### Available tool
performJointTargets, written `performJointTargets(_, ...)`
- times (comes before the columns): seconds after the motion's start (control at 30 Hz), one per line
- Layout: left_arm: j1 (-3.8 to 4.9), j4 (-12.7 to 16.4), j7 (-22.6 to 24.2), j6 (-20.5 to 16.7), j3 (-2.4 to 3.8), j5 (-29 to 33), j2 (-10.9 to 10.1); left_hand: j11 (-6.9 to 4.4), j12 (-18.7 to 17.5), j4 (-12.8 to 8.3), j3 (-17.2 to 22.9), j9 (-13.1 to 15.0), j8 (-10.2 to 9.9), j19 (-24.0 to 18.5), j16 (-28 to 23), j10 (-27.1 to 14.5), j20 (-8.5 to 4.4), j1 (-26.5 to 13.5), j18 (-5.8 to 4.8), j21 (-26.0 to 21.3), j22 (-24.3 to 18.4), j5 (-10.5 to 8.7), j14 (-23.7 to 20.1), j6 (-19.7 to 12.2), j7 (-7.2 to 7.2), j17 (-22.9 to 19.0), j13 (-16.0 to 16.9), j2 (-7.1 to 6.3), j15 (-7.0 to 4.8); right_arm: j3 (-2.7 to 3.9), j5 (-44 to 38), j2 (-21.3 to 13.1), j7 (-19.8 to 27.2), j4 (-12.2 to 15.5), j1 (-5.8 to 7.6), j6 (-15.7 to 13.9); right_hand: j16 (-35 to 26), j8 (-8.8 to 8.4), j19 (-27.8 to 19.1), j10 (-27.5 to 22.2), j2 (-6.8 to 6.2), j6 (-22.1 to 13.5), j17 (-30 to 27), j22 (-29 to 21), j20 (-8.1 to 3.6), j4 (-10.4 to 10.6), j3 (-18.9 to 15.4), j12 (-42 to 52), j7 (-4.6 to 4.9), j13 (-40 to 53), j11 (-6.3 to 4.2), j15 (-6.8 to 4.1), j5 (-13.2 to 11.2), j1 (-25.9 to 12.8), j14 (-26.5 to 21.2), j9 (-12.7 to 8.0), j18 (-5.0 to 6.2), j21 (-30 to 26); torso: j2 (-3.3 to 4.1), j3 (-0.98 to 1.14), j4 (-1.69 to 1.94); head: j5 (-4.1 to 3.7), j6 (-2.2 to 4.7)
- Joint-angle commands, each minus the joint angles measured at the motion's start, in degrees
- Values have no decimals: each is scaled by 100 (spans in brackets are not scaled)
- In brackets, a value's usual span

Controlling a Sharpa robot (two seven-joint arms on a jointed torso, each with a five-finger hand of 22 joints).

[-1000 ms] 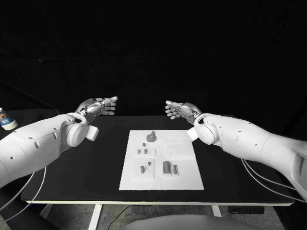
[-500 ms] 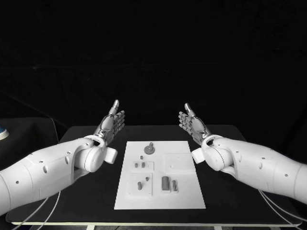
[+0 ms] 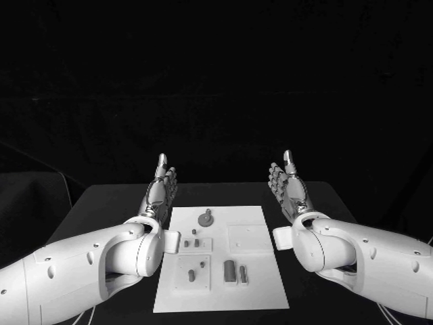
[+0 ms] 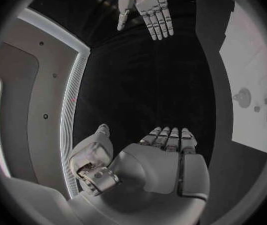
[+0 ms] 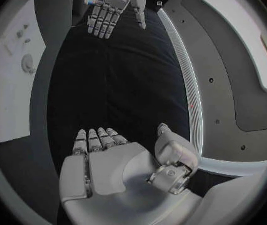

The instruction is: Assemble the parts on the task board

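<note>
Left hand (image 3: 159, 189) and right hand (image 3: 289, 188) raised flat over far table (image 3: 99, 203) edge, fingers straight, close together, holding nothing. Task board (image 3: 254, 271) mid-table between arms, grey parts (image 3: 235, 271) on it, untouched.

Dim scene: black backdrop fills the upper half of the head view. The white board (image 3: 245, 257) and arms at lower left and right are brightly lit, without glare. Wrist views bend straight edges strongly and fade into a dark circular rim.
</note>
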Motion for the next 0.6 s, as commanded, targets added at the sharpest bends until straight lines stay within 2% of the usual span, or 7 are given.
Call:
performJointTargets(0.03,-15,120,407,-679,20,271,-34,0,-20,2,-22,-5,-17,-21,-20,-30,1,-42,-88,-20,-5,-19,-21,-29,1,-5,-5,-2,0,-3,435,-62,386,191,13,-742,-20,-20,-31,-21,-1,-25,-8,-7,0,0,-26,-20,-1,-6,0,-3,-39,-32,-26,-7,-82,-20,17,-2,-20,2,4)
performJointTargets(0.13,-17,129,410,-688,21,274,-37,0,-20,2,-22,-5,-17,-21,-20,-30,1,-42,-88,-20,-5,-19,-21,-29,1,-5,-5,-2,0,-4,473,-90,408,268,17,-809,-20,-20,-31,-21,-1,-25,-8,-7,0,0,-26,-20,-1,-6,0,-3,-39,-32,-26,-7,-82,-20,17,-2,-20,2,4)
performJointTargets(0.6,-17,129,410,-688,21,274,-37,0,-20,2,-22,-5,-17,-21,-20,-30,1,-42,-88,-20,-5,-19,-21,-29,1,-5,-5,-2,0,-4,473,-90,408,269,17,-810,-20,-20,-31,-21,-1,-25,-8,-7,0,0,-26,-20,-1,-6,0,-3,-39,-32,-26,-7,-82,-20,17,-2,-20,2,4)
